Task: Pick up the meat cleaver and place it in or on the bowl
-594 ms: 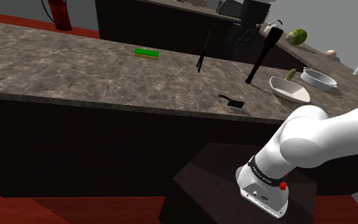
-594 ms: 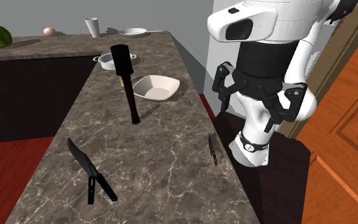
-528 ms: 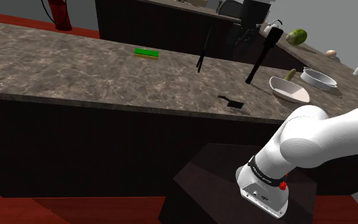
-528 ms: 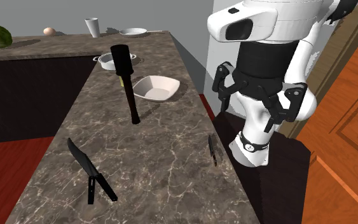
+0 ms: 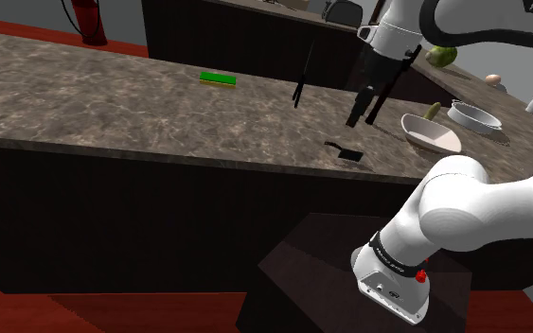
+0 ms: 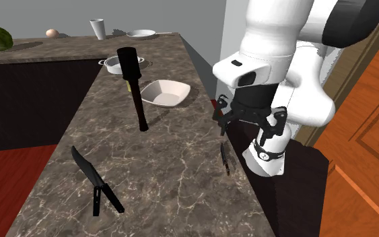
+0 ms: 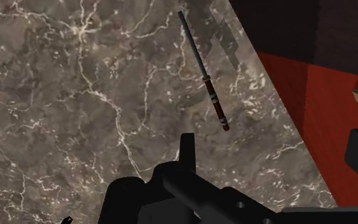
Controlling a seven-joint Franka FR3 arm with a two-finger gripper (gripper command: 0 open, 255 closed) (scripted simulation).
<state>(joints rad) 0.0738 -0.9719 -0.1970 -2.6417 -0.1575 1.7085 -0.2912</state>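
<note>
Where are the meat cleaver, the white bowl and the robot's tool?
meat cleaver [image 5: 349, 153]: shoulder view, on its dark blade.
white bowl [image 6: 166, 92]: second exterior view, on its bare inside.
tool [image 6: 244, 133]: second exterior view, midway between its two open fingertips.

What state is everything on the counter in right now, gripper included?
Cleaver: lying on the counter near its edge, not held.
Bowl: upright, empty.
Gripper: hovering near the cleaver, fingers open, holding nothing.
Black grinder: standing, tilted.
Cup: upright.
</note>
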